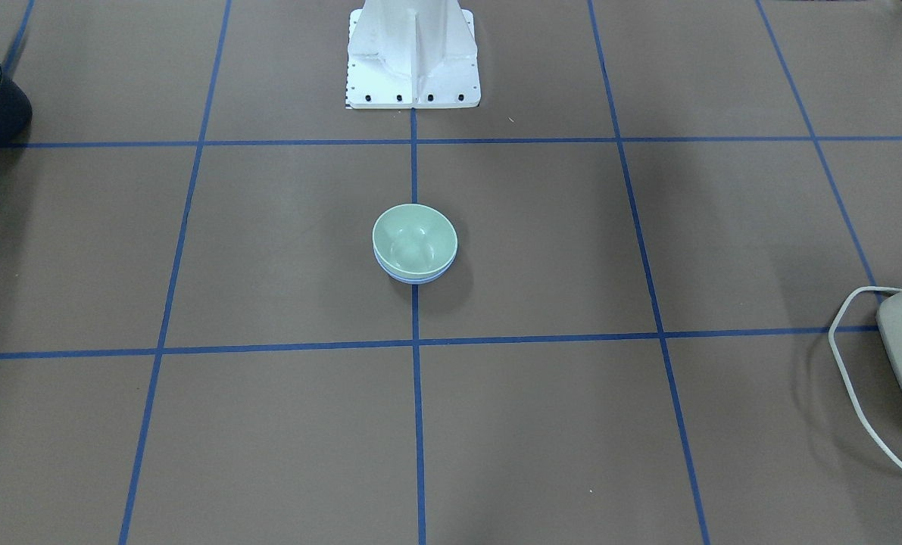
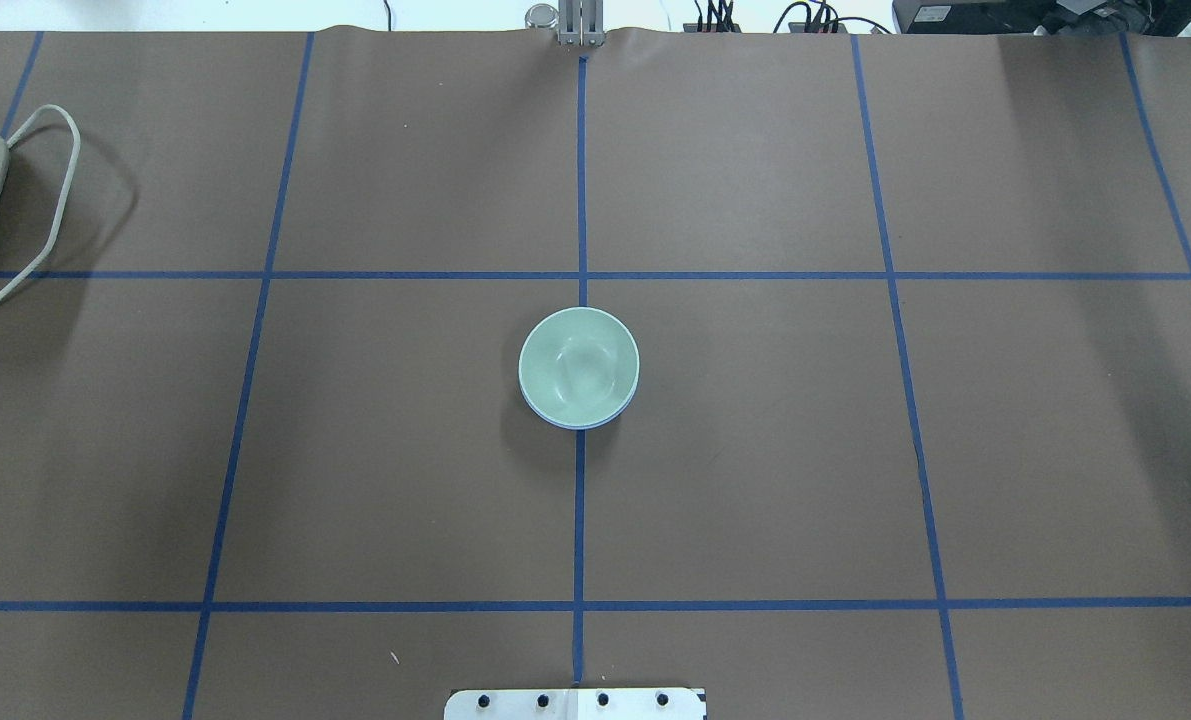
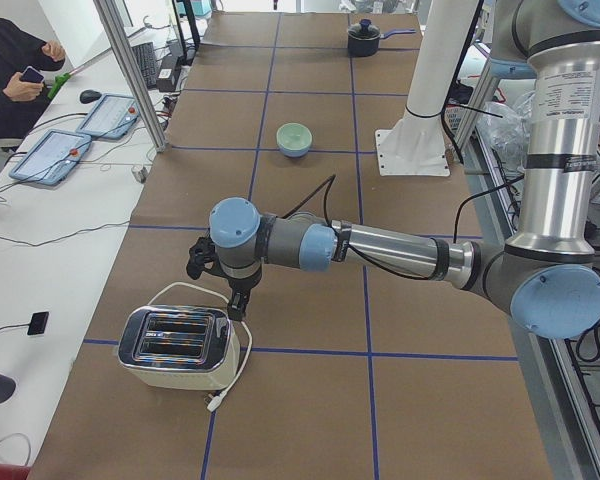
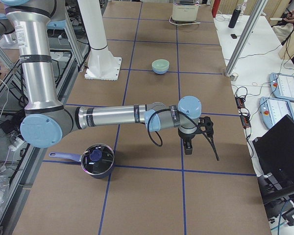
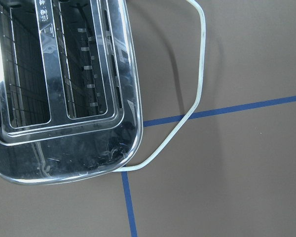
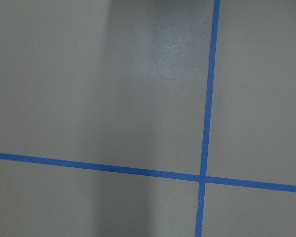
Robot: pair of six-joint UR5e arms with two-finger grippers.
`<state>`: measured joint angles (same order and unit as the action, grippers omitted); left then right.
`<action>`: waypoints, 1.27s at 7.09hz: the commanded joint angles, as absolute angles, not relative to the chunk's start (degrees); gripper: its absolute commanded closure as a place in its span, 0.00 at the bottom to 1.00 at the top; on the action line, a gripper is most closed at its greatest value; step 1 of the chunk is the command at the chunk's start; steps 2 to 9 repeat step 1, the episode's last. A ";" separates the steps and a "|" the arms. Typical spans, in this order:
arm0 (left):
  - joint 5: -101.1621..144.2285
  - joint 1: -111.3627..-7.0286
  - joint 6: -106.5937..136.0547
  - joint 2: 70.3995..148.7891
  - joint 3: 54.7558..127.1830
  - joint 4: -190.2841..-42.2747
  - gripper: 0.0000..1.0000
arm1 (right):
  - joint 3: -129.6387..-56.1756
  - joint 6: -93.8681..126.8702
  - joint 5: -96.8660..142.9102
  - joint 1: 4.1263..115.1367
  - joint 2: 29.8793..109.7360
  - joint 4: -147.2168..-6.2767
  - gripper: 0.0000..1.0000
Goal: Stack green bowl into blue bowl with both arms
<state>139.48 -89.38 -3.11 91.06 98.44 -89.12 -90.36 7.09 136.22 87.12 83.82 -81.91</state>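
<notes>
The green bowl [image 1: 414,238] sits nested inside the blue bowl [image 1: 413,278] at the table's centre, on the middle tape line. Only a thin blue rim shows under it. The overhead view shows the same: the green bowl [image 2: 579,365] on top, with an edge of the blue bowl [image 2: 583,425] beneath. Both arms are far from the stack. My left gripper [image 3: 236,300] hangs by the toaster at the table's left end. My right gripper [image 4: 188,146] hangs high over bare table near the right end. Neither wrist view shows fingers, so I cannot tell whether they are open or shut.
A chrome toaster [image 3: 175,345] with a white cord [image 5: 200,94] stands at the left end. A dark pot [image 4: 95,161] with a handle stands at the right end. The white pedestal base [image 1: 413,53] stands behind the bowls. Blue tape lines grid the brown table.
</notes>
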 commanded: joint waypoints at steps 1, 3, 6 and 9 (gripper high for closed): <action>139.48 -89.38 -3.08 91.05 98.53 -89.12 0.02 | -90.44 7.12 136.14 87.10 83.76 -81.91 0.00; 139.48 -89.38 -3.08 91.05 98.53 -89.12 0.02 | -90.44 7.12 136.14 87.10 83.76 -81.91 0.00; 139.48 -89.38 -3.08 91.05 98.53 -89.12 0.02 | -90.44 7.12 136.14 87.10 83.76 -81.91 0.00; 139.48 -89.38 -3.08 91.05 98.53 -89.12 0.02 | -90.44 7.12 136.14 87.10 83.76 -81.91 0.00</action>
